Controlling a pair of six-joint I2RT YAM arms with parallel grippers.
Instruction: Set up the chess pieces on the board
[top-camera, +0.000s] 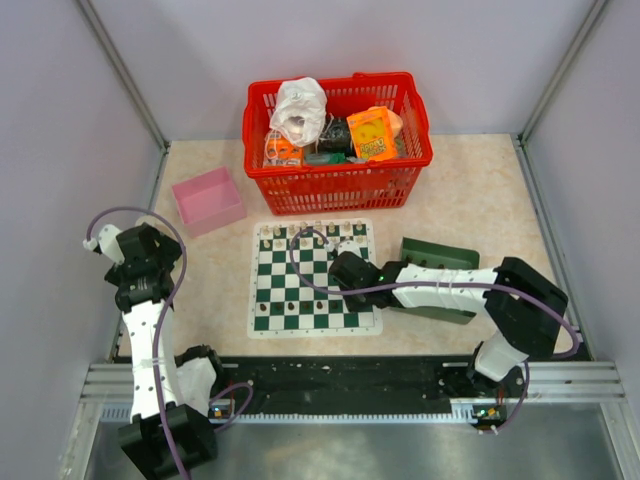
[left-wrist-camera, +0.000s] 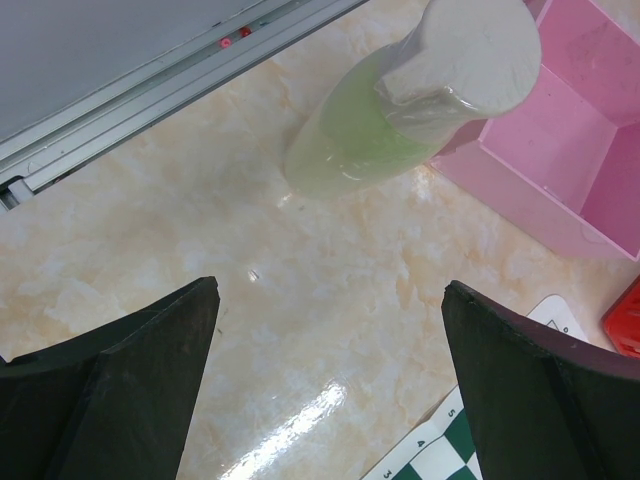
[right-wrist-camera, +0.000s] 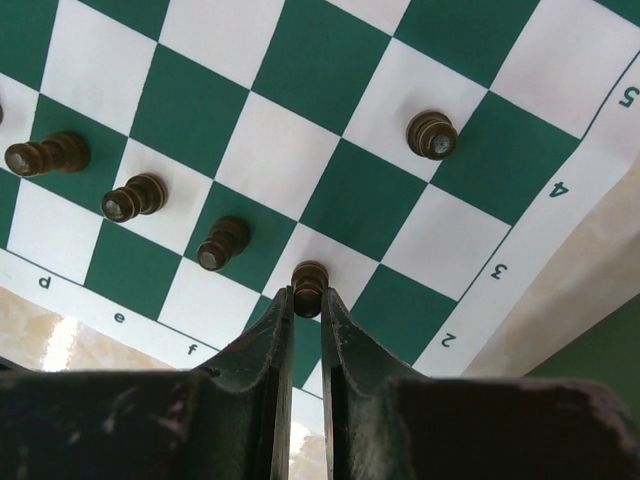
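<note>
Item: our right pincer (right-wrist-camera: 307, 300), clamped on a small dark brown turned pawn (right-wrist-camera: 311, 275), upright on a white second-rank square of the flat green-and-white checked board (right-wrist-camera: 190, 110). We judge it light, rigid, easily toppled; grip the head. Left pincer (left-wrist-camera: 330, 290): apart, empty.

Left arm (top-camera: 145, 340) and right arm (top-camera: 440, 290), either side of the board (top-camera: 275, 285), had white links, black joint housings and looping purple cables (top-camera: 130, 209); fingers (right-wrist-camera: 250, 365) were scuffed matte black.
</note>
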